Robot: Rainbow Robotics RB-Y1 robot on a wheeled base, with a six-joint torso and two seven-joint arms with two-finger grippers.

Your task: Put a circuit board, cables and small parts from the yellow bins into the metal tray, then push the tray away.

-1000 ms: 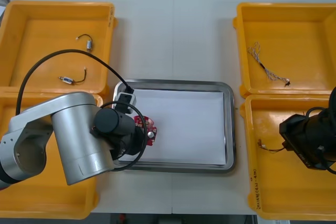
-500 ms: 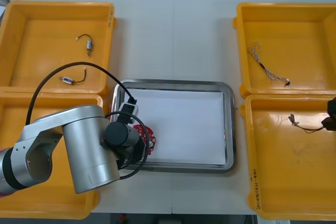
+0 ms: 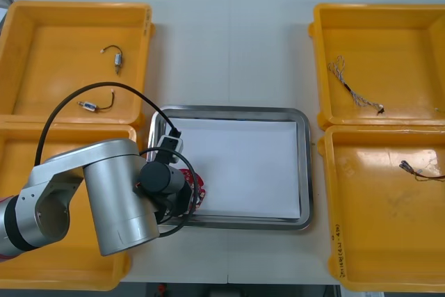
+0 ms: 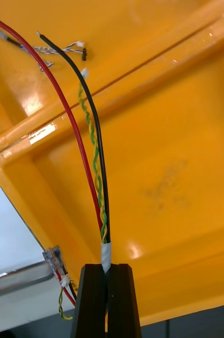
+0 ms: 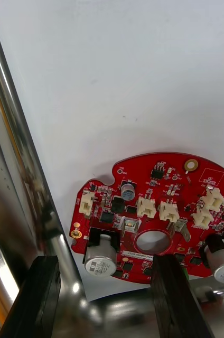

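left claw (image 5: pixel 106 296) stands wide open, holding nothing, just over the circuit board (image 5: pixel 159 211), which lies flat in the metal tray (image 3: pixel 303 172)'s 8 o'clock corner, so that step looks done. right claw (image 4: pixel 108 301) is clamped on a cable (image 4: pixel 95 158) over the 4 o'clock yellow bin (image 4: pixel 170 158), the cable's long axis running 12-to-6 in the front view, loose ends toward 12. small metal parts (image 3: pixel 117 57) and the push are not yet done.

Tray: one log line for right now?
left claw open by board in tray, near-left corner | right claw shut on cable over bin | tray not yet pushed
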